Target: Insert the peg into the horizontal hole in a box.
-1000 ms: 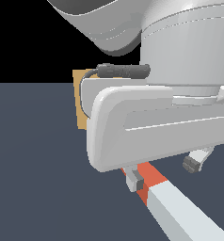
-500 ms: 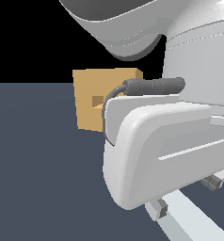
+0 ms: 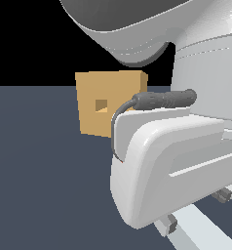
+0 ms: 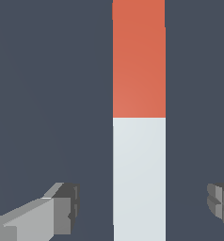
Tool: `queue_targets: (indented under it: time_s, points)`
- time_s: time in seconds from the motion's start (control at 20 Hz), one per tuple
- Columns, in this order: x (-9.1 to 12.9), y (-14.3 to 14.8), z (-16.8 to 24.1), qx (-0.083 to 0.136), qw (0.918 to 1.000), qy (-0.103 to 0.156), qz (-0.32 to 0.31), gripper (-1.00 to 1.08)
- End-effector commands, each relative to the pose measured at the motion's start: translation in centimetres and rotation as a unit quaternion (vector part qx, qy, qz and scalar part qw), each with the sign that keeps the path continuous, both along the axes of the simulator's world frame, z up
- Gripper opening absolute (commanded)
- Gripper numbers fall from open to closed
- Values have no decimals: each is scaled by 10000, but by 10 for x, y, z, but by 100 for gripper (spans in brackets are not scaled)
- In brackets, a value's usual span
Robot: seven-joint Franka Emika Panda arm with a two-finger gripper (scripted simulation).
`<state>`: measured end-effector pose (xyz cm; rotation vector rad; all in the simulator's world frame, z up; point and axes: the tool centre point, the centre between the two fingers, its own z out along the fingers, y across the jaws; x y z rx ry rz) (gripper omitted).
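The claw hangs with its fingers spread wide on either side of the peg's grey half, not touching it, the peg lying flat on the table with its long axis running between them, the box and hole farther off.
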<state>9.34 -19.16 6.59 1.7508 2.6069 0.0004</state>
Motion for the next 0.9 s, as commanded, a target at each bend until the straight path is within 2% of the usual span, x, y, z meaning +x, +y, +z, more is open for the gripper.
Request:
queue_targets:
  time_s: [0.0,0.3,0.6,0.65,0.85]
  points:
    - [0,0,-9,2,10000,7,2,100]
    - [0,-1,-40,2,10000,7,18,100]
    - [2,-1,-46,2,10000,6,24,100]
    - [2,-1,-46,2,10000,6,24,-100]
    - [2,-1,-46,2,10000,6,24,-100]
